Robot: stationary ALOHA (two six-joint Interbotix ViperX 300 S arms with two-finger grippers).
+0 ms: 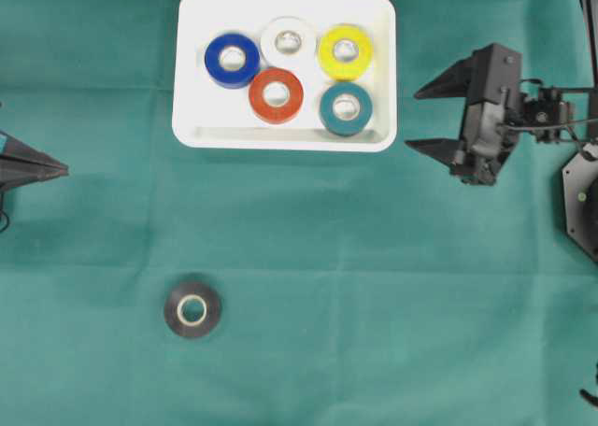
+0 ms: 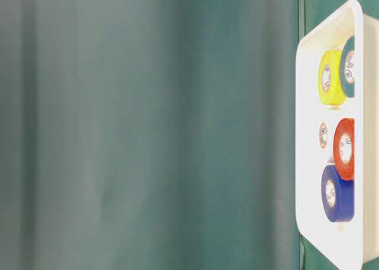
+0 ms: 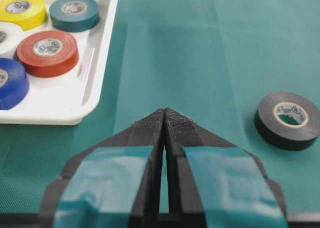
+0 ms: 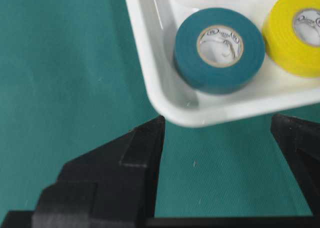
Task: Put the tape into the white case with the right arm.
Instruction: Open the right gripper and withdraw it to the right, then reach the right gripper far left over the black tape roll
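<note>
A black tape roll (image 1: 192,309) lies flat on the green cloth at the lower left, far from both grippers; the left wrist view has it at the right (image 3: 288,120). The white case (image 1: 285,138) sits at top centre and holds several coloured tape rolls. My right gripper (image 1: 413,120) hovers just right of the case, open, with nothing between its fingers. From its own camera (image 4: 217,122) the case corner (image 4: 150,63) and a teal roll (image 4: 220,48) lie just ahead of the tips. My left gripper (image 1: 64,169) rests at the left edge, shut and empty (image 3: 165,110).
Green cloth covers the whole table. The right arm's body (image 1: 542,118) and a dark base (image 1: 581,197) fill the right edge. The table-level view has the case (image 2: 308,134) at its right side with the coloured rolls in it.
</note>
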